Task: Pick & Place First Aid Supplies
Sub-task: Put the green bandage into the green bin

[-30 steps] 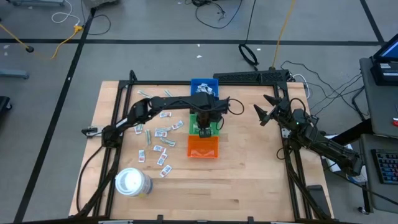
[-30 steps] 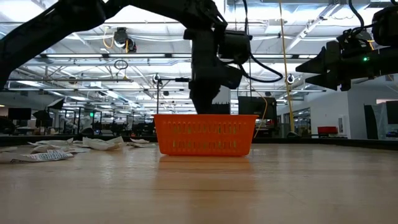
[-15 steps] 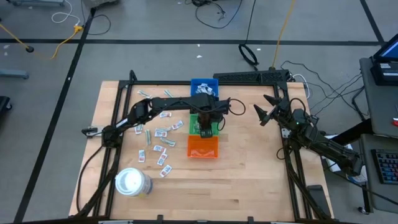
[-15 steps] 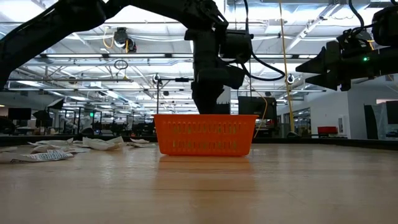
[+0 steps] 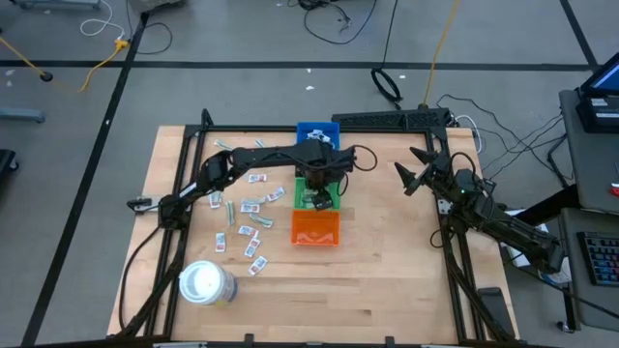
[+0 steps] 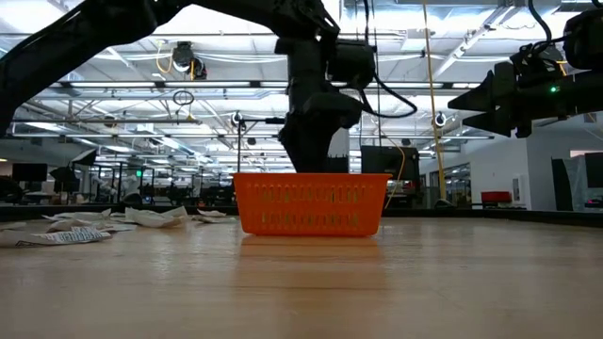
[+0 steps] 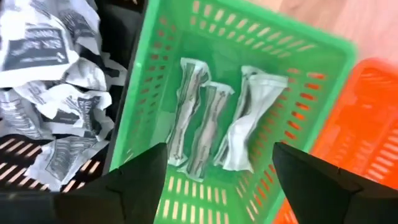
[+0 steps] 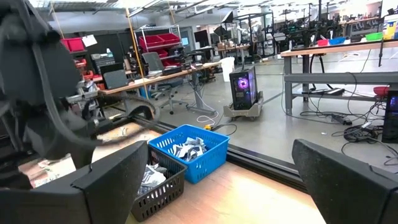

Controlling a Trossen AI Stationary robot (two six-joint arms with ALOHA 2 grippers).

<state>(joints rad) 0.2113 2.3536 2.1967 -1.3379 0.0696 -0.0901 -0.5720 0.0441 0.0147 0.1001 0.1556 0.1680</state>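
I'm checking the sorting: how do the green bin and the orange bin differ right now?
The green bin holds four slim pale wrappers; the orange bin looks empty. The open left pincer hovers over the green bin, not the orange one, which sits nearer the table's front edge. Both are small slotted plastic baskets standing side by side.

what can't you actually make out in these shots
- Orange bin contents: low view, its own wall hides them; high view too small.
- Green bin: low view, hidden behind the orange bin.
- Print on the loose packets on the table: high view, too small to read.
- Left gripper finger bases: left wrist view, cut off by the bottom edge.
- Blue bin contents: right wrist view, blurred crumpled white packets only.
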